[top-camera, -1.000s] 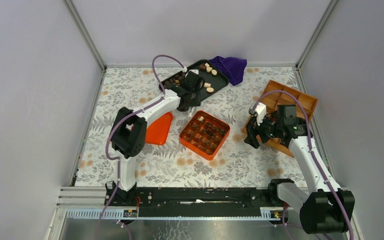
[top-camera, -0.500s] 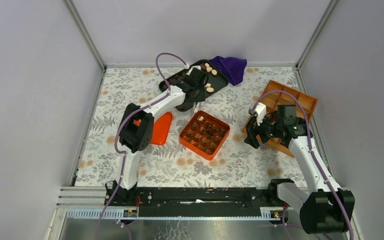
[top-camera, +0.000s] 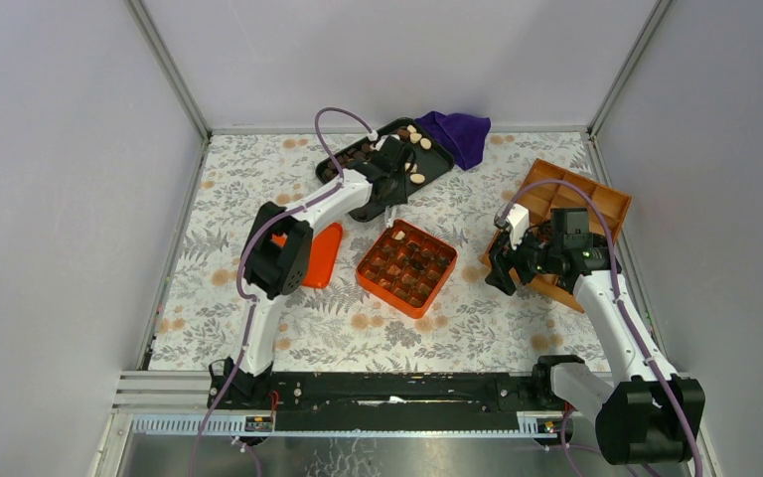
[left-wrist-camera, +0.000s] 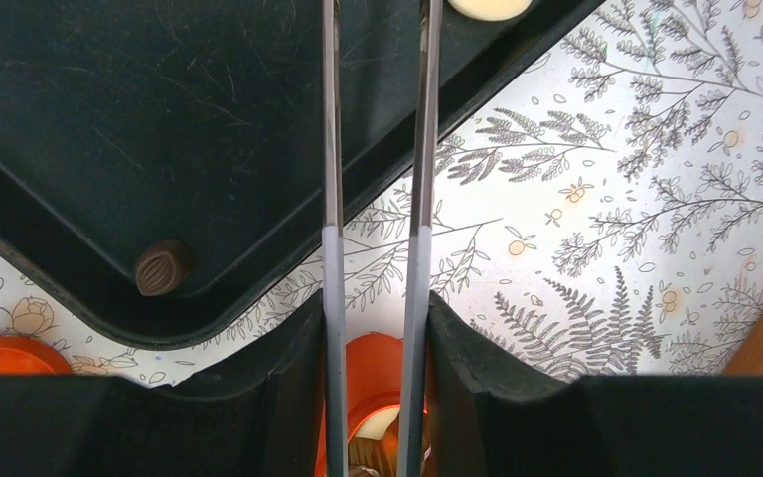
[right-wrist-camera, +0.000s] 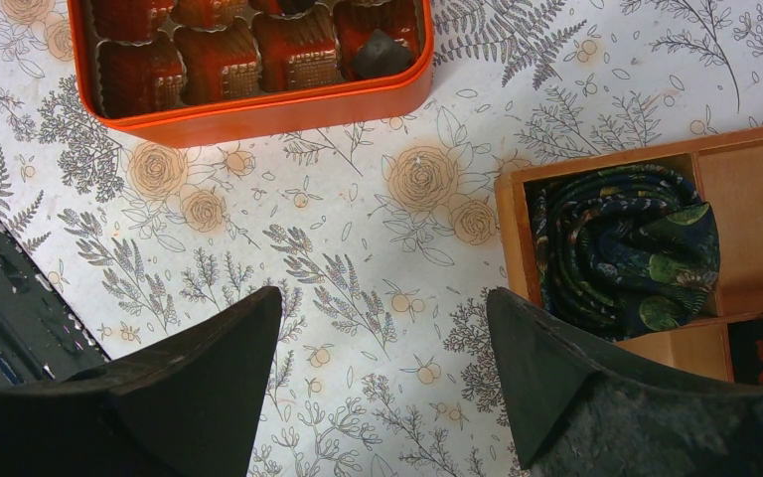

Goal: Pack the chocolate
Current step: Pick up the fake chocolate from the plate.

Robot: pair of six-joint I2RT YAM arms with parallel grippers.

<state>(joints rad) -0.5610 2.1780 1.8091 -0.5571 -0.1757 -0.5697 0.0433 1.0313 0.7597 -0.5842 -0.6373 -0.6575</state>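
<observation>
Chocolate (left-wrist-camera: 163, 266), probably light and easily dented, is lying on the far black tray (left-wrist-camera: 109, 119), wanting a gentle sideways pinch; the left end effector (top-camera: 388, 204) is hovering there, slightly parted, the right end effector (right-wrist-camera: 382, 298) wide apart.

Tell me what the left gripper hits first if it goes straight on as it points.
The left gripper would probably meet the bare floor of the tray, beside a cream chocolate. Its tips leave the wrist view, so depth is unclear.
</observation>
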